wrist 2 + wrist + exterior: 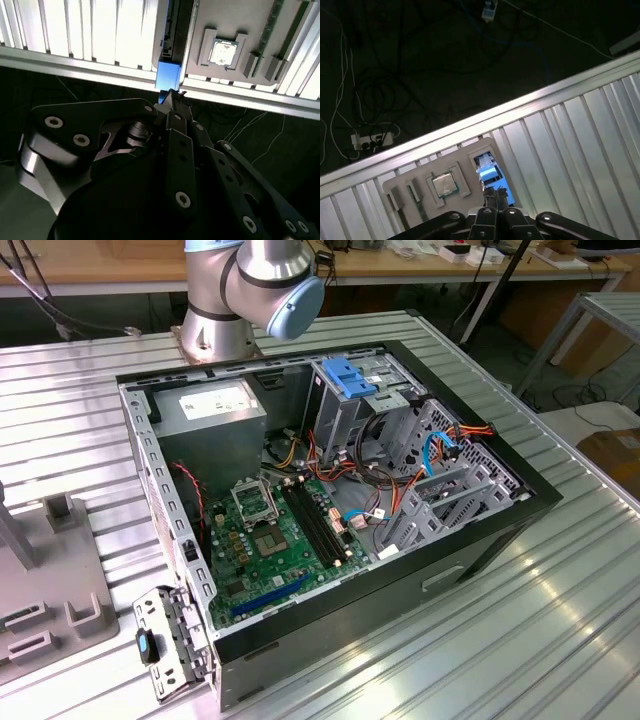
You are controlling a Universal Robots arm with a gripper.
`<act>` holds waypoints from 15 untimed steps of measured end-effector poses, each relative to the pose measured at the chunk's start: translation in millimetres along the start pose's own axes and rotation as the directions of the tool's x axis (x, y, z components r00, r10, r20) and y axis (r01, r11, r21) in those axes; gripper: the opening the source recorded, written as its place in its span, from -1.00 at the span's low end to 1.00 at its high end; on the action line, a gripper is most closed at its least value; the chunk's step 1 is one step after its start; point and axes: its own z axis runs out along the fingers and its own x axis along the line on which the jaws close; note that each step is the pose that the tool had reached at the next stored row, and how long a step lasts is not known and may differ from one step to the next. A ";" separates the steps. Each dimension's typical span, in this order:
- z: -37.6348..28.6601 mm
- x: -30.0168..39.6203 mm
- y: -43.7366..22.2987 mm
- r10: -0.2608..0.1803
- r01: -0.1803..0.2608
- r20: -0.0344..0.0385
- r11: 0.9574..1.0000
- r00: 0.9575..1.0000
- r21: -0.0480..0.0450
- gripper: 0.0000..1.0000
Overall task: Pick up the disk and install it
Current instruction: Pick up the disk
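— Where does the disk sit against the claw?

— Your gripper [173, 96] has the disk [167, 75] right at its tip in both wrist views. You see it edge-on, with the light-blue bracket nearest the claw, running alongside the grey fixture plate [225, 20]. The claw is clenched with nothing in it, but I cannot tell you whether it touches the bracket.

— What else is around it?

— A processor chip [222, 51] sits in a pocket of that plate, just beside the disk. In the middle of the exterior view your open computer case [400, 585] lies on its side. Inside it the motherboard [270, 540] is at lower centre, the power-supply box [210, 425] at upper left and the drive cage [340, 415] with its blue latch at upper centre, with loose wires [468, 430] around them. The arm's base [215, 330] stands behind the case, at the top of the frame.

— And the surface?

— You are on a ribbed metal table [540, 640]. Past its edge lies a dark floor [445, 60] with cables [375, 85] and a power strip [372, 140].
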 end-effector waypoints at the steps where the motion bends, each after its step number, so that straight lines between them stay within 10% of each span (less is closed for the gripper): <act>1: 0.2 0.0 0.0 -0.031 0.031 -0.001 1.000 1.000 -0.001 -0.79; 6: 1.0 0.0 0.0 -0.143 0.143 -0.005 0.990 0.990 -0.005 -0.79; 12: 2.5 0.1 -0.1 -0.309 0.309 -0.010 0.951 0.951 -0.010 -0.79; 14: 2.9 0.0 -0.2 -0.368 0.368 -0.011 0.930 0.930 -0.011 -0.79; 15: 2.9 0.0 -0.2 -0.374 0.374 -0.011 0.927 0.927 -0.011 -0.79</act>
